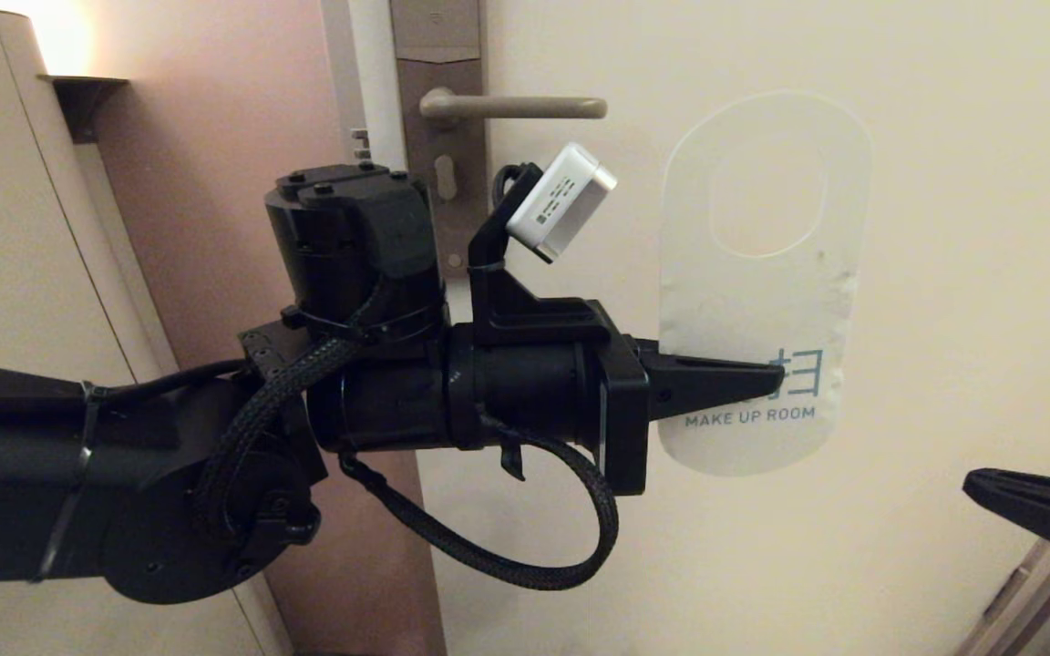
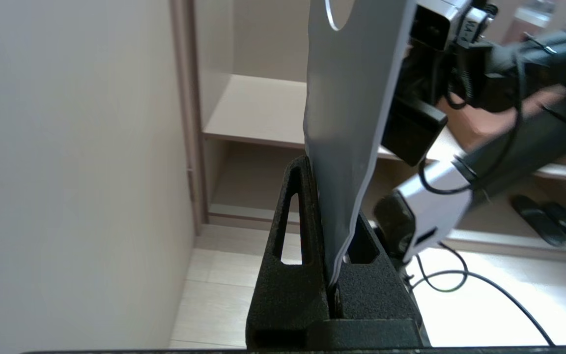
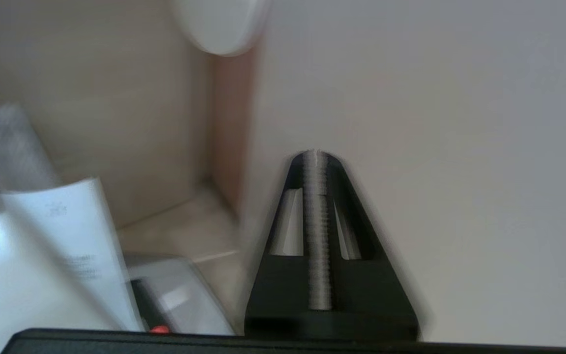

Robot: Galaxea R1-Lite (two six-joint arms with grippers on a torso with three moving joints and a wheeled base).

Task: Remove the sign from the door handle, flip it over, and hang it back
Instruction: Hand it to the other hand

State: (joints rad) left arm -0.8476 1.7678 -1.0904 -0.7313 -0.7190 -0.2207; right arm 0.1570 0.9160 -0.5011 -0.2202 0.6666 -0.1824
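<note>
The sign point(image 1: 757, 273) shows its white "MAKE UP ROOM" side and is held upright in front of the door, off the door handle point(image 1: 511, 107). The handle is a beige-grey lever on a brown-grey backplate point(image 1: 438, 55) up and to the left of the sign. My left gripper point(image 1: 776, 375) is shut on the sign's lower part, reaching in from the left. In the left wrist view the sign point(image 2: 347, 123) stands edge-on between the two fingers point(image 2: 288, 275). My right gripper point(image 1: 976, 483) sits low at the right, shut and empty, apart from the sign; in its wrist view it point(image 3: 315, 155) faces the door.
The cream door point(image 1: 944, 228) fills the right side. A pink-brown wall point(image 1: 233, 137) and a beige cabinet panel point(image 1: 5, 228) stand at the left. The left wrist view shows a wooden shelf point(image 2: 253, 108), dark slippers point(image 2: 543, 219) and loose cable point(image 2: 484, 290) on the floor.
</note>
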